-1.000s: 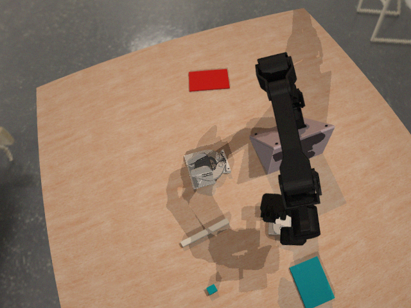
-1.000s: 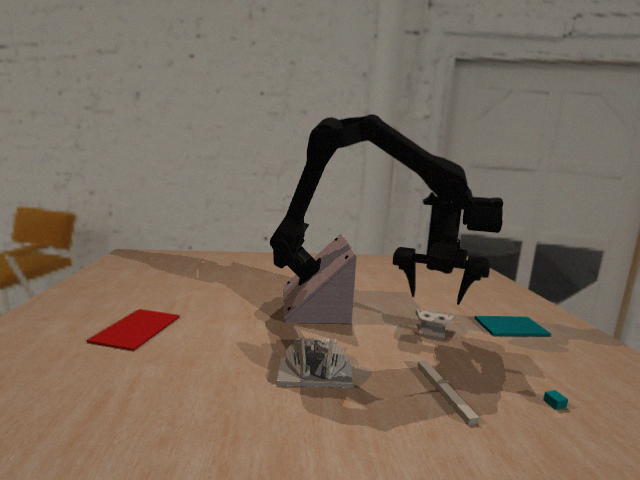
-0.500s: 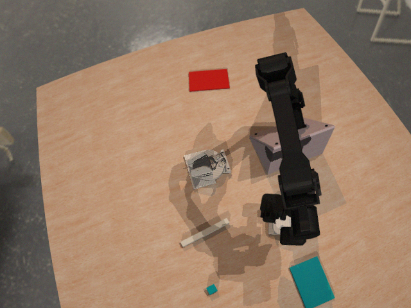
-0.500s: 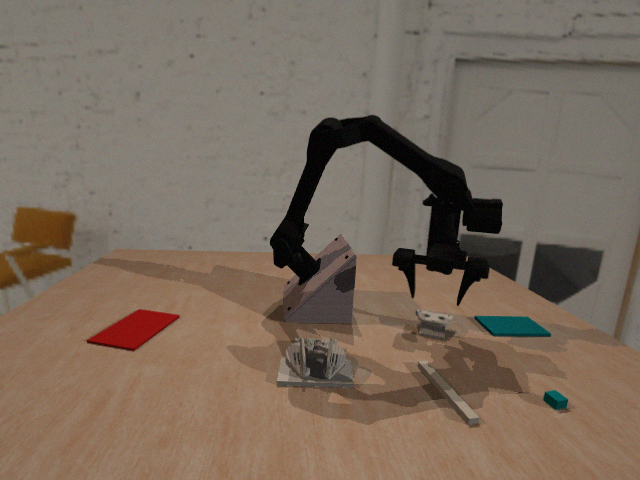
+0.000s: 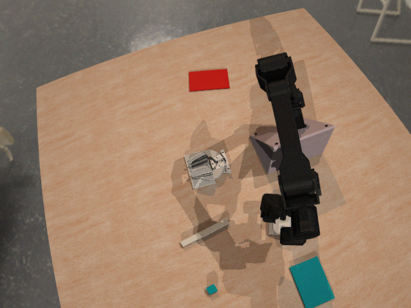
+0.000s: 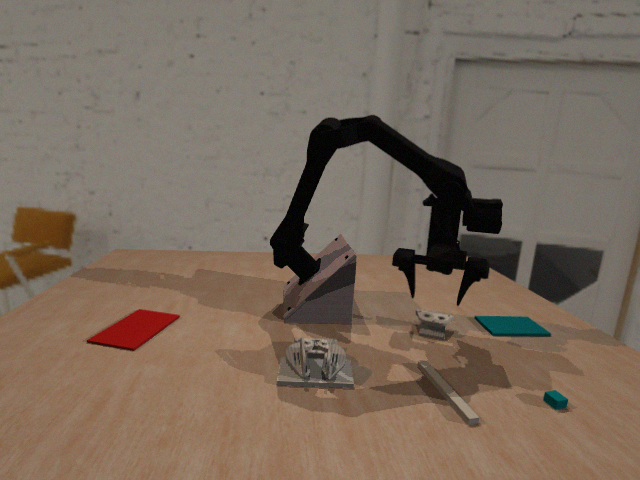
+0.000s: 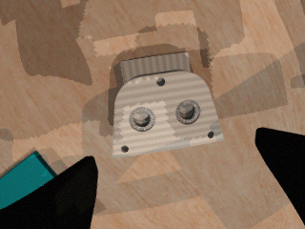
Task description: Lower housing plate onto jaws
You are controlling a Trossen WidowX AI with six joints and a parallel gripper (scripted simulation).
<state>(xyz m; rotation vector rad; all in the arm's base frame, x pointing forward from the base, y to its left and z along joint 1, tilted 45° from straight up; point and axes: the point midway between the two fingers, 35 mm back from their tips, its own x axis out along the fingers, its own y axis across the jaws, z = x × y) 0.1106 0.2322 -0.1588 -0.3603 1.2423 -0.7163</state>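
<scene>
My gripper [image 5: 284, 222] [image 6: 435, 300] [image 7: 179, 152] is spread wide with nothing in it, above the housing plate [image 5: 282, 226] [image 6: 434, 316] [image 7: 164, 112], which sits near the arm base [image 5: 316, 145] [image 6: 330, 304]. I'd center it between both fingertips, drop straight down, then squeeze gently so the plate doesn't tip.

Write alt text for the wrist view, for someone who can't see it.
A pale housing plate with a rounded far edge, two large round holes and three small ones lies between and beyond the open tool's two black fingertips, held by neither. A teal panel shows partly at lower left, on a shadowed wood-grain table.
</scene>
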